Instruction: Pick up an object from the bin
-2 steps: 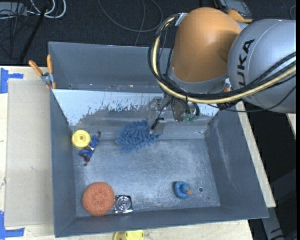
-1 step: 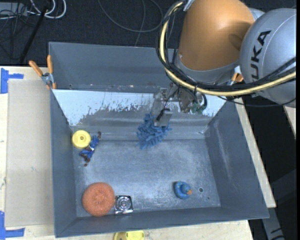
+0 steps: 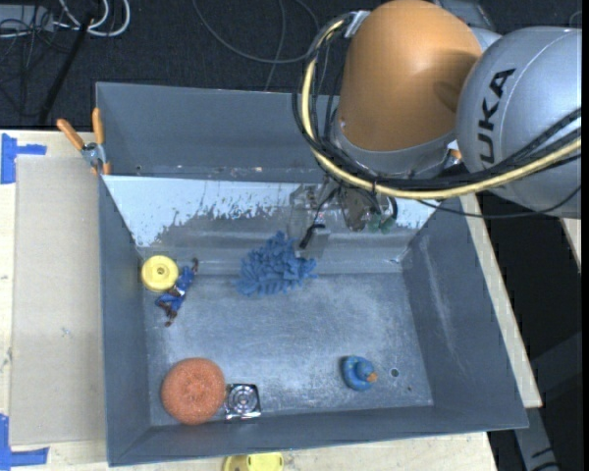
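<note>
Camera view looks down on my grey metal bin (image 3: 452,302), and my arm (image 3: 530,106) comes in from the right. Its orange cover (image 3: 407,72) and a loop of cables (image 3: 312,126) hang over the bin's far right part. My claw (image 3: 311,235) is low at the far side of the floor, close to the foot of the far wall and a little right of the middle. It sits at the far right edge of a blue nubbly clump (image 3: 272,268), a soft-looking thing covered in short spikes. The clump rests on the floor, just to the left and near side of the claw. The claw looks to be touching that edge, though I cannot say for certain. Whether my claw is apart or together I cannot tell from this angle.

The other things lie well apart from the clump. A yellow round piece (image 3: 159,272) lies near the left wall, with a small blue figure (image 3: 174,298) just beside it on its near right. In the near left corner is an orange round scrubber (image 3: 192,391). A small shiny metal piece (image 3: 242,400) sits just to its right, against the near wall. Toward the near right, a small blue toy (image 3: 356,372) with an orange bit lies alone on the floor.
</note>
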Controlling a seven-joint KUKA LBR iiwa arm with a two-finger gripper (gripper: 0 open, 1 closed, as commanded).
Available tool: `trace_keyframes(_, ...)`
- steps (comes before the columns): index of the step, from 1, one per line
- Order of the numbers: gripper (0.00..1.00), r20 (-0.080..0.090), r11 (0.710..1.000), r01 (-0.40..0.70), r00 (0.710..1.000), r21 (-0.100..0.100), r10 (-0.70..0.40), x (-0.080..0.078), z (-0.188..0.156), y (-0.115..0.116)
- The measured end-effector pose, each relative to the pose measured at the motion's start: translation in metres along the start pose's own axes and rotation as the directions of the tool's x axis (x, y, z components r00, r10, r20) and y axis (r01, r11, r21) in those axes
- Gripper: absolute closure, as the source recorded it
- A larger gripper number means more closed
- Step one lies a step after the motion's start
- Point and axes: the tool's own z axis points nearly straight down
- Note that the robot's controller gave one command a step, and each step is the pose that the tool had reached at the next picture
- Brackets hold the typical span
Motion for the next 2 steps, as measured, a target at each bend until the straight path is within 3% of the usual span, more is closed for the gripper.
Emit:
trace_keyframes(1, 1.00, -0.005, 0.968, 0.251, 0.968, -0.002, -0.251, 0.040, 0.040, 0.002)
trace_keyframes(2, 1.00, -0.007, 0.957, 0.290, 0.957, -0.003, -0.290, 0.047, 0.055, 0.001)
